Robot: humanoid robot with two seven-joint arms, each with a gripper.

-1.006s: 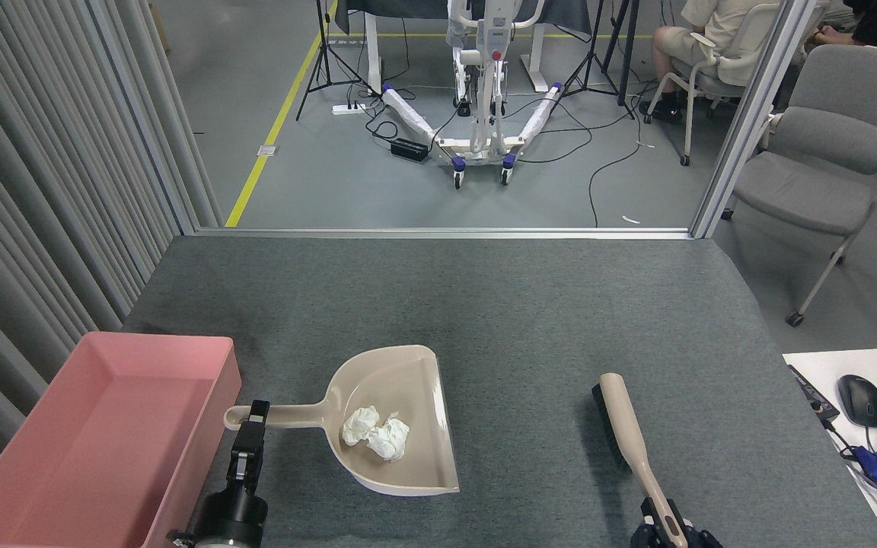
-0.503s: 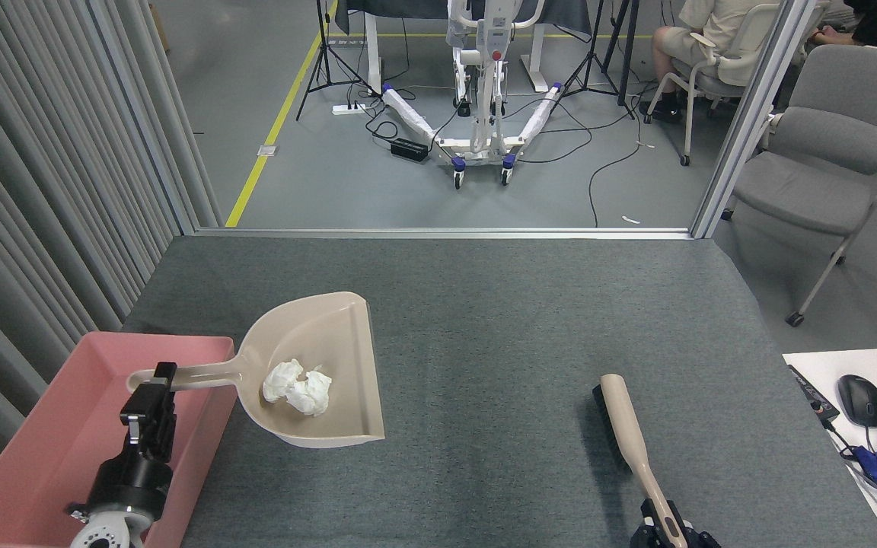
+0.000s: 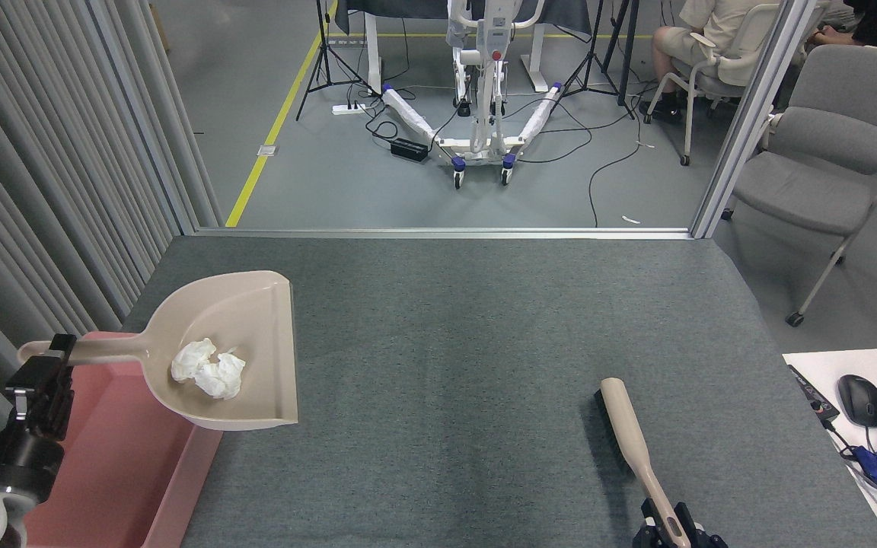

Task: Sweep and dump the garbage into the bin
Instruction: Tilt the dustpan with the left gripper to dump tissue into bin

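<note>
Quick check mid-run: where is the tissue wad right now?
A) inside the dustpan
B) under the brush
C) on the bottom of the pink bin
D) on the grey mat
A: the white tissue wad lies in the beige dustpan, which the left tool holds by the handle, raised over the pink bin.

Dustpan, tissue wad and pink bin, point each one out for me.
dustpan point(image 3: 256, 335): head view, on the bare inner floor of its scoop.
tissue wad point(image 3: 210, 371): head view, on the wad's middle.
pink bin point(image 3: 115, 434): head view, on its bare bottom.
</note>
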